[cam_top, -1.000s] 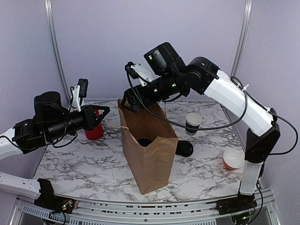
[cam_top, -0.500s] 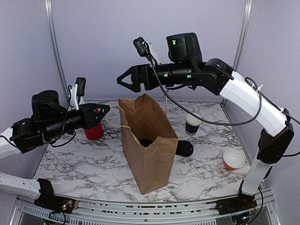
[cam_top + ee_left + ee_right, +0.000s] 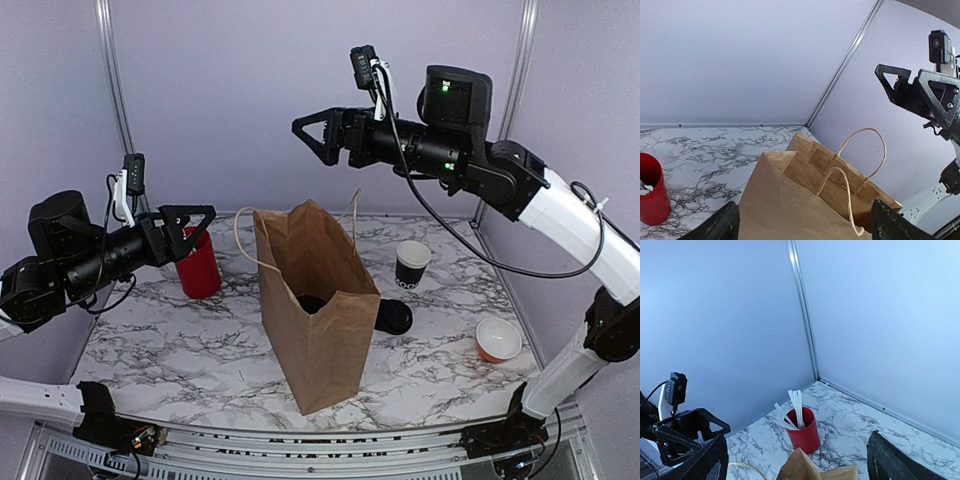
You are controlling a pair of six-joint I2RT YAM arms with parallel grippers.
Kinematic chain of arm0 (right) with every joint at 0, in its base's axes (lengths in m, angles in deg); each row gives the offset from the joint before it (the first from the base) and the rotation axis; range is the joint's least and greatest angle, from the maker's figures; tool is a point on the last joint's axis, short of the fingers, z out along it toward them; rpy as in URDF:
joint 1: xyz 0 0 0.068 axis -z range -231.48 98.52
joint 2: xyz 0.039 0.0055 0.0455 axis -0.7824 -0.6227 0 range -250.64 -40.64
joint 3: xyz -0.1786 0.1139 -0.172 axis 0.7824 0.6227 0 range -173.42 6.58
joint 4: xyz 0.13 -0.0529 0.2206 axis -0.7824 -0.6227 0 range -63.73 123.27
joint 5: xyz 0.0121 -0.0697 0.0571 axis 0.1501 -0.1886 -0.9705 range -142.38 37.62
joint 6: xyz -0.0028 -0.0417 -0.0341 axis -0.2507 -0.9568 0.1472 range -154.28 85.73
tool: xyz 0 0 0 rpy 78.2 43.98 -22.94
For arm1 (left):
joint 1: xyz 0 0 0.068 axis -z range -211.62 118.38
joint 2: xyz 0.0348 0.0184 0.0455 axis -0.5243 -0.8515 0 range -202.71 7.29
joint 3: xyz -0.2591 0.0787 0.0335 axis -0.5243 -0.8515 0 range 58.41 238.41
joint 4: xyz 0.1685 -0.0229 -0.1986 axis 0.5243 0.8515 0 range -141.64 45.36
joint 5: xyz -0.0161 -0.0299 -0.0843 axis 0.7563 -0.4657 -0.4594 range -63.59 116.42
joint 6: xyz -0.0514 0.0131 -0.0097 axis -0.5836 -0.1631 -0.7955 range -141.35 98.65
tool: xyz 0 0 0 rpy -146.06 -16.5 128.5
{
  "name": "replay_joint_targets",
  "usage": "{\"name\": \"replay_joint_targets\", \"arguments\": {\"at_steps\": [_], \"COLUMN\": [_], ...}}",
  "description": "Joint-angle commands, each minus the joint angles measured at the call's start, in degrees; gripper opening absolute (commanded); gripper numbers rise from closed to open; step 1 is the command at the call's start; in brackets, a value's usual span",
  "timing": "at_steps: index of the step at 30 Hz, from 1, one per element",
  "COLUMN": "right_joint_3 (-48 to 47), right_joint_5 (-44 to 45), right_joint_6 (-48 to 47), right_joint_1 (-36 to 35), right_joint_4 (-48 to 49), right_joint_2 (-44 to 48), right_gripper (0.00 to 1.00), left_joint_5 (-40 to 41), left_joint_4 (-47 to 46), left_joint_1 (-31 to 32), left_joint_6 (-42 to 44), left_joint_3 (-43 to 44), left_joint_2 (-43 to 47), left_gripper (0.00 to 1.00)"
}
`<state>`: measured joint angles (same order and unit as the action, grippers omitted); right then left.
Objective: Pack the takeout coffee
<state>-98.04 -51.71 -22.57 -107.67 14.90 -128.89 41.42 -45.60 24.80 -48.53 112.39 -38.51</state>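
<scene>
Left gripper [image 3: 195, 225] beside the brown paper bag [image 3: 318, 330] and right gripper [image 3: 320, 138] high above it both gape empty. Far beneath the right one, a dark round top inside the bag looks like the small black lidded paper cup [image 3: 310, 303]. Snagging the twine handle [image 3: 236, 238] could topple everything.

The top external camera sits high behind the arm bases, looking forward and down over the whole marble surface [image 3: 170, 350], well removed. The left wrist camera looks rightward, low and near the brown paper bag [image 3: 790, 195], and catches the right end effector [image 3: 900, 80]. The right wrist camera, high up, looks leftward and down toward the left end effector [image 3: 195, 228]. All three views share the bag and the red cup [image 3: 802, 432].
</scene>
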Motion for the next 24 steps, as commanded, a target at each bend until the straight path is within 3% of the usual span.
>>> {"name": "replay_joint_targets", "arguments": {"at_steps": [1, 8, 15, 24], "right_joint_3": [3.3, 9.9, 14.8, 21.1], "right_joint_5": [8.1, 8.7, 6.9, 5.7], "right_joint_6": [-1.3, 2.2, 6.3, 8.6], "right_joint_1": [1.6, 7.2, 13.4, 15.7], "right_joint_4": [4.0, 2.7, -0.6, -0.9], "right_joint_2": [4.1, 8.6, 11.8, 15.3], "right_gripper": [0.93, 0.94, 0.94, 0.93], "left_joint_5": [5.1, 19.5, 10.4, 0.2], "left_joint_4": [2.4, 16.0, 22.1, 22.3], "left_joint_1": [0.1, -2.3, -15.2, -33.1], "left_joint_6": [0.3, -6.4, -7.7, -7.3], "left_joint_3": [2.0, 7.0, 11.4, 13.8], "left_joint_2": [0.7, -4.4, -10.4, -17.2], "left_gripper": [0.94, 0.96, 0.95, 0.90]}}
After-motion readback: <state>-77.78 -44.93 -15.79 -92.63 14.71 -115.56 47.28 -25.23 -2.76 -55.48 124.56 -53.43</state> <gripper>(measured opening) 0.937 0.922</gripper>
